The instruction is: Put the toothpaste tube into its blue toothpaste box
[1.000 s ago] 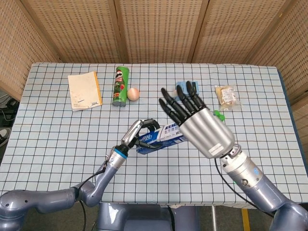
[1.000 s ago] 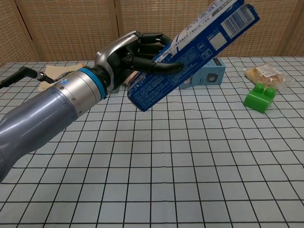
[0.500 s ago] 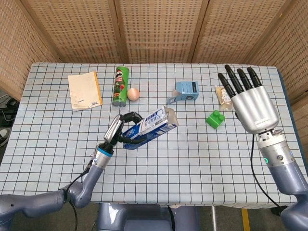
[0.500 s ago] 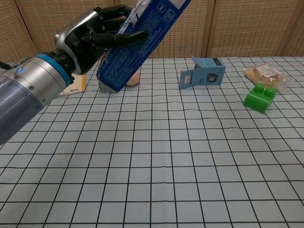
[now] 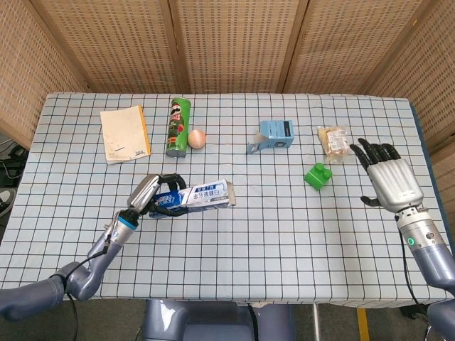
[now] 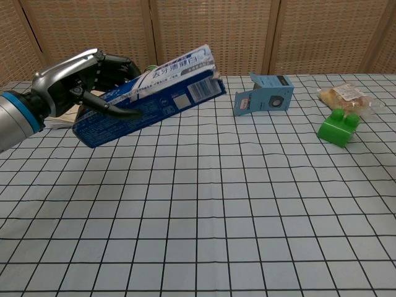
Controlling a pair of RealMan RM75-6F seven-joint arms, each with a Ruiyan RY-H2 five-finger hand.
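My left hand (image 5: 153, 197) grips the blue toothpaste box (image 5: 204, 195) by one end, well above the table at front left. In the chest view the same left hand (image 6: 79, 80) holds the box (image 6: 154, 98) tilted, its open flapped end pointing right and slightly up. I cannot make out a toothpaste tube apart from the box; whether it lies inside is hidden. My right hand (image 5: 387, 181) hovers near the table's right edge, fingers spread, holding nothing. It does not show in the chest view.
Along the back lie a notebook (image 5: 124, 133), a green can (image 5: 178, 126) and an egg (image 5: 197, 138). A small light-blue carton (image 5: 274, 133) with an open flap, a snack packet (image 5: 334, 141) and a green brick (image 5: 318, 174) sit toward the right.
My left hand has carried the box leftward and lower, flattening its tilt. My right hand has drawn back to the right edge and dropped lower.
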